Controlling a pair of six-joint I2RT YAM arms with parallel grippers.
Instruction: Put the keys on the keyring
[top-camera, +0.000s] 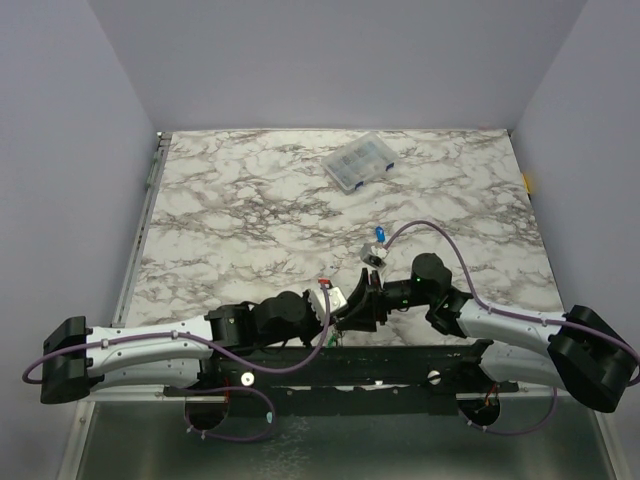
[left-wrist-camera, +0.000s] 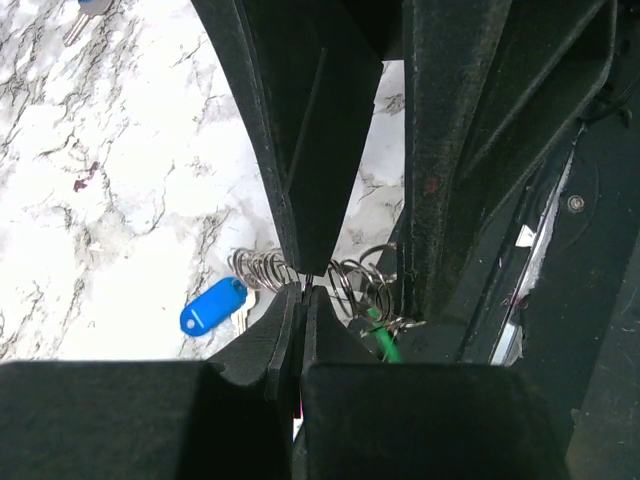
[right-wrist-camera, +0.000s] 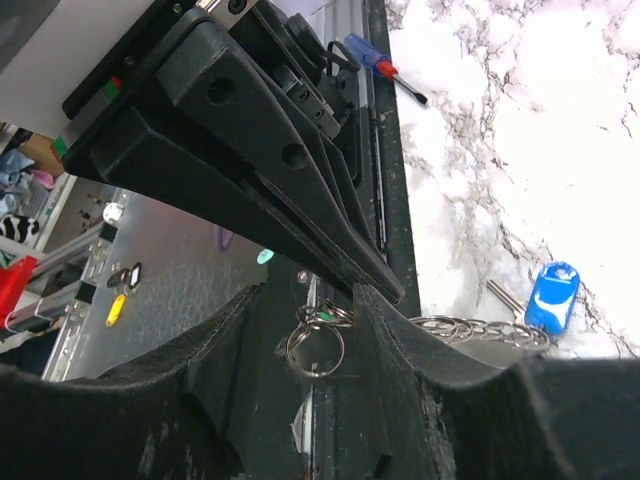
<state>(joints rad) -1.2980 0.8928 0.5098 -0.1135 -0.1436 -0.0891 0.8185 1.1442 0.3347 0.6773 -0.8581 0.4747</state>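
left fingers (left-wrist-camera: 281, 342): clamped shut on keyring (left-wrist-camera: 356, 284) chain | right fingers (right-wrist-camera: 425, 392): parted, straddling the left tips, ring dangling between | blue key (left-wrist-camera: 213, 305): hanging from chain end

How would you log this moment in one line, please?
left gripper: shut on keyring chain | right gripper: open, straddling chain | blue key: hanging from chain end

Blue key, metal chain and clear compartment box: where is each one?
blue key (right-wrist-camera: 553, 297), right wrist view, on its plastic head.
metal chain (right-wrist-camera: 478, 330), right wrist view, on its middle links.
clear compartment box (top-camera: 358, 162), top external view, on its lid.
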